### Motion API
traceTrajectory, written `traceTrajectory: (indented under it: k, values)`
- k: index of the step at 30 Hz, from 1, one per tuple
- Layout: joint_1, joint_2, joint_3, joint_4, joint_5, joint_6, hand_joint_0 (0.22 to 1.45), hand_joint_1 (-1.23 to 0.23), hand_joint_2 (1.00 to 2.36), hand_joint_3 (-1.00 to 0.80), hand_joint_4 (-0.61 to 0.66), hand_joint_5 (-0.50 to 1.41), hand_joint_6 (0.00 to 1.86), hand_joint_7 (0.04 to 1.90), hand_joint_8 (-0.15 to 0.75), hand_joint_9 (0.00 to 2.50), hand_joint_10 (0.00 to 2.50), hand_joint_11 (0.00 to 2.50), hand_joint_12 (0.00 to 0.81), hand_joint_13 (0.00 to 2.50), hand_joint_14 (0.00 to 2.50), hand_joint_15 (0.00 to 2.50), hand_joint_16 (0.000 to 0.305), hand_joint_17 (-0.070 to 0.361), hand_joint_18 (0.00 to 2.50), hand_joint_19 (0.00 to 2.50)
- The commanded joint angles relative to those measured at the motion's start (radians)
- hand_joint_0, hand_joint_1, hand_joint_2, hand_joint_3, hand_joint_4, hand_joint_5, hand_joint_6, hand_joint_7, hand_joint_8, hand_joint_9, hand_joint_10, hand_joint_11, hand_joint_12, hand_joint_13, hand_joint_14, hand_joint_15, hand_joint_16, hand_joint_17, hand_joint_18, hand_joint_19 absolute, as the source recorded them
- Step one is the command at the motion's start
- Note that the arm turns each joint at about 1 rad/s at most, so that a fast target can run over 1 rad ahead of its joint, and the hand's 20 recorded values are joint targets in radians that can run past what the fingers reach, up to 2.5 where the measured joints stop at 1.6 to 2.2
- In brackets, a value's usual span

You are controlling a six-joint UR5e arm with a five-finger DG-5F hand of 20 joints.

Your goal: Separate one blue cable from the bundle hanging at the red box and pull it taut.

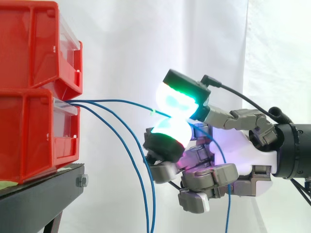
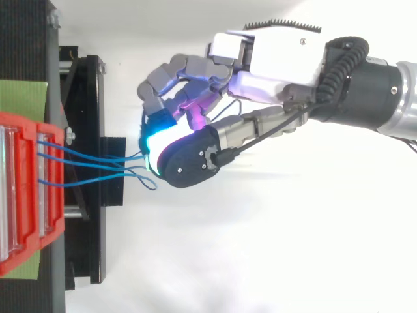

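Several thin blue cables [image 1: 114,127] come out of the lower red box [image 1: 36,136] and hang down in front of the white curtain. One blue cable [image 1: 129,103] runs almost level from the box to my hand [image 1: 214,160] and is pinched between two glowing fingertips [image 1: 175,99], then trails down past the palm. The other cables droop in front of the hand, apart from it. From above, the cables [image 2: 91,163] fan from the box [image 2: 32,195] toward the glowing pads [image 2: 156,143].
A second red box [image 1: 36,46] is stacked on the lower one. Both rest on a black stand [image 1: 41,199] in front of the hand. The white curtain hangs behind, with open space around the hanging cables.
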Motion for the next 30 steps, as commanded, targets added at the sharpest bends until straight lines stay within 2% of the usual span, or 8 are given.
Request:
traceTrajectory:
  k: [1, 3, 6, 10, 11, 12, 13, 30]
  values:
    - [-0.001, 0.000, 0.000, 0.000, 0.000, 0.000, 0.73, -0.60, 1.02, -0.35, 0.05, -0.25, 0.98, 1.32, 0.265, 0.77, 0.83, 1.21, 0.229, 0.88, 1.30, 1.38, 0.028, 0.063, 0.88, 1.27]
    - [0.001, 0.000, 0.000, 0.000, 0.000, 0.000, 0.73, -0.60, 1.02, -0.35, 0.05, -0.25, 0.98, 1.32, 0.258, 0.74, 1.15, 1.15, 0.238, 0.84, 1.53, 1.35, 0.028, 0.063, 0.88, 1.26]
    - [-0.001, 0.000, 0.000, 0.000, 0.000, 0.000, 0.73, -0.60, 1.02, -0.35, 0.05, -0.25, 0.98, 1.30, 0.251, 0.72, 1.43, 1.09, 0.248, 0.79, 1.81, 1.33, 0.028, 0.062, 0.90, 1.28]
    - [0.001, 0.000, 0.000, 0.000, 0.000, 0.000, 0.73, -0.60, 1.02, -0.35, 0.06, -0.25, 0.98, 1.30, 0.251, 0.71, 1.62, 1.06, 0.246, 0.77, 1.88, 1.36, 0.028, 0.064, 0.91, 1.28]
    - [0.001, -0.001, 0.000, 0.000, 0.000, 0.000, 0.73, -0.60, 1.02, -0.35, 0.05, -0.25, 0.98, 1.30, 0.256, 0.71, 1.73, 1.06, 0.253, 0.77, 1.88, 1.38, 0.028, 0.064, 0.91, 1.29]
    - [-0.001, 0.000, 0.000, 0.000, 0.000, 0.000, 0.73, -0.60, 1.02, -0.35, 0.06, -0.25, 0.98, 1.30, 0.261, 0.69, 2.06, 1.00, 0.250, 0.77, 1.89, 1.37, 0.029, 0.065, 0.91, 1.28]
    - [-0.001, 0.000, 0.000, 0.000, 0.000, 0.000, 0.73, -0.60, 1.02, -0.35, 0.06, -0.25, 0.98, 1.30, 0.258, 0.68, 2.17, 1.01, 0.250, 0.77, 1.90, 1.37, 0.028, 0.064, 0.91, 1.29]
    - [-0.001, 0.000, 0.000, 0.000, 0.000, 0.000, 0.73, -0.60, 1.02, -0.35, 0.05, -0.25, 0.98, 1.31, 0.269, 0.65, 2.25, 1.06, 0.256, 0.74, 1.99, 1.34, 0.029, 0.065, 0.91, 1.28]
